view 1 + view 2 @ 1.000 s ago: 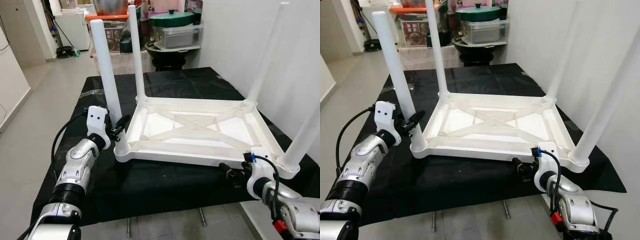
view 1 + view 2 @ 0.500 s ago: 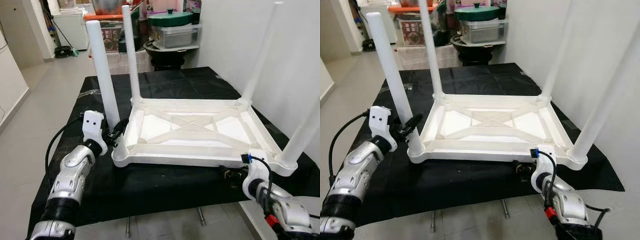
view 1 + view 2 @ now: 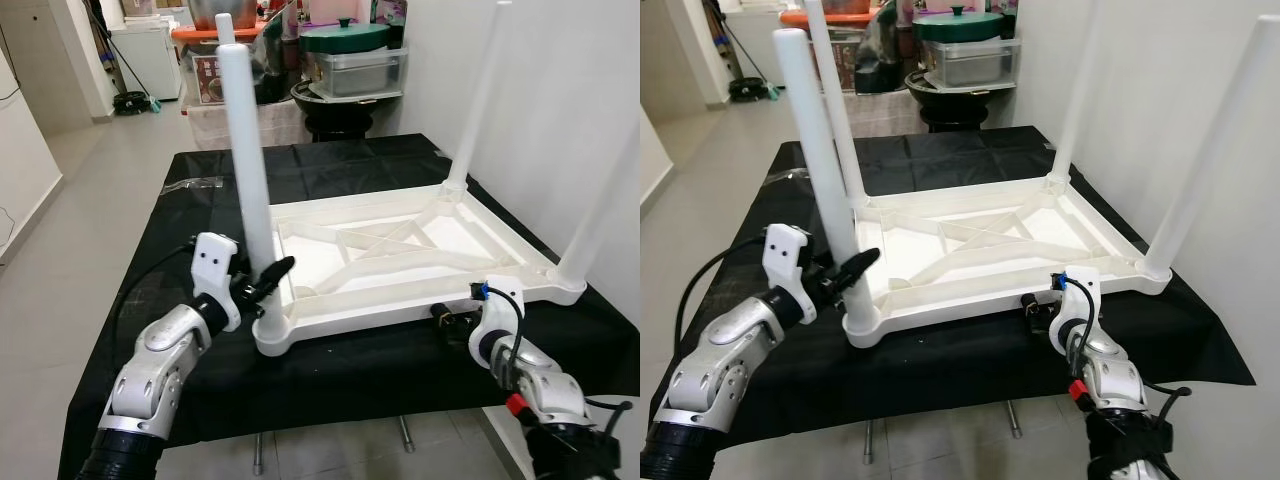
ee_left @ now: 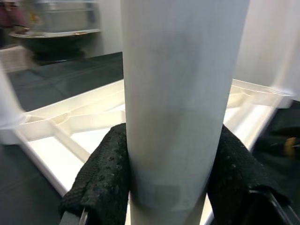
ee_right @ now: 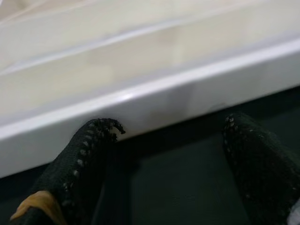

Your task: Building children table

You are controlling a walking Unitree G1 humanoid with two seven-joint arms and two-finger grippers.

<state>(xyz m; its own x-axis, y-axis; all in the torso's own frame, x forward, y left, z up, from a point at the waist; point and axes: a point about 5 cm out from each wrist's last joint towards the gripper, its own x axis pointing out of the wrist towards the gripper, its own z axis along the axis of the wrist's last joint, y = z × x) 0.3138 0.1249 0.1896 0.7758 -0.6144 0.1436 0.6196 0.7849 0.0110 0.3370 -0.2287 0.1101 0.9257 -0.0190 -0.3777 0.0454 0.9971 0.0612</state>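
Right claw: the right claw point(image 3: 1038, 308) sits low at the near rim of the upturned white table point(image 3: 400, 262), fingers spread, pinching nothing; the rim lies just ahead of it.
Left claw: the left claw point(image 3: 268, 280) is pressed on either side of the near left leg point(image 3: 250, 200), close to its base.
Leg axis: upright, pointing at the ceiling, its socket in the table's near corner.
Table: underside up on the black-covered surface point(image 3: 330, 370), three other legs standing.
Nearer arm: the left, already on the leg.
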